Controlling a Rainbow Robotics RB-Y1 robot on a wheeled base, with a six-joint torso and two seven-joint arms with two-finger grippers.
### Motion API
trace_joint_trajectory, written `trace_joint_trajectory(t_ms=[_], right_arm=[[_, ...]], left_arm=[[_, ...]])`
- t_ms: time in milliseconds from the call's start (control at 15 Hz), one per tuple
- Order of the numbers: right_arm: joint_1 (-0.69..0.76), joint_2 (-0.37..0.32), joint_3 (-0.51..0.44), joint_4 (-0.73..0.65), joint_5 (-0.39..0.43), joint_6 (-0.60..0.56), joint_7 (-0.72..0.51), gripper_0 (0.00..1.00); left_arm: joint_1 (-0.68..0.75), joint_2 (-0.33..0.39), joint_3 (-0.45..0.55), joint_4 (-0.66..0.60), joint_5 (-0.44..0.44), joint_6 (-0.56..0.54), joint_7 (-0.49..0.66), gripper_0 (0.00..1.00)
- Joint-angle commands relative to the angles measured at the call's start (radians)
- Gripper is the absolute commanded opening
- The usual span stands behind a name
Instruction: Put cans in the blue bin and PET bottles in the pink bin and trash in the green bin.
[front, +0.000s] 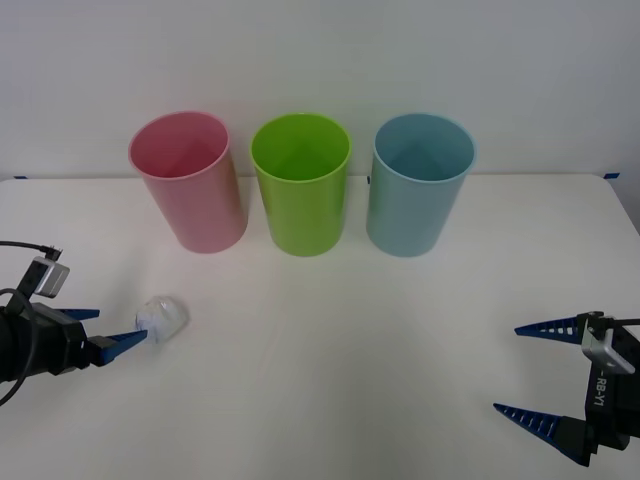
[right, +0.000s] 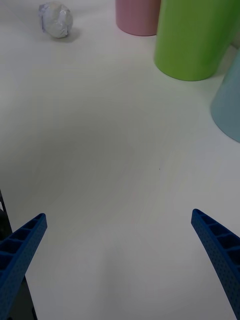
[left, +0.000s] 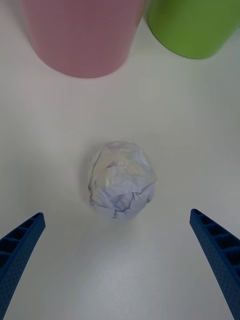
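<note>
Left gripper (front: 112, 332) lined up on the trash (front: 163, 316), ahead of the lift to the green bin (front: 300, 183).

I held my left gripper spread wide and low over the bench (front: 330, 340), with the trash just beyond my fingertips (left: 20, 245) and centred between them. The trash, a crumpled white wad, lay loose on the bench, in front of the pink bin (front: 188, 180) and well apart from the green bin standing just beside the pink one; the blue bin (front: 420, 183) stood on the green bin's far side. To do this well, I judged I should advance until the wad sat between the pads, close gently, then lift clear of the pink rim. My right gripper (front: 545, 370) waited, also spread wide, far from the trash.
</note>
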Motion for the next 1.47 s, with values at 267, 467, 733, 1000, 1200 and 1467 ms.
trace_joint_trajectory(t_ms=[267,467,733,1000,1200,1467], right_arm=[[0.0,0.0,0.0,0.0,0.0,0.0,0.0,1.0],[0.0,0.0,0.0,0.0,0.0,0.0,0.0,1.0],[0.0,0.0,0.0,0.0,0.0,0.0,0.0,1.0],[0.0,0.0,0.0,0.0,0.0,0.0,0.0,1.0],[0.0,0.0,0.0,0.0,0.0,0.0,0.0,1.0],[0.0,0.0,0.0,0.0,0.0,0.0,0.0,1.0]], left_arm=[[-0.06,-0.084,0.0,0.061,-0.138,-0.116,0.042,1.0],[-0.109,-0.126,-0.001,0.053,-0.324,-0.197,0.226,1.0],[-0.138,-0.162,0.0,0.056,-0.405,-0.248,0.267,1.0],[-0.161,-0.207,0.0,0.064,-0.479,-0.288,0.29,1.0],[-0.172,-0.221,0.002,0.058,-0.533,-0.289,0.336,1.0],[-0.17,-0.222,0.002,0.053,-0.563,-0.289,0.33,1.0]])
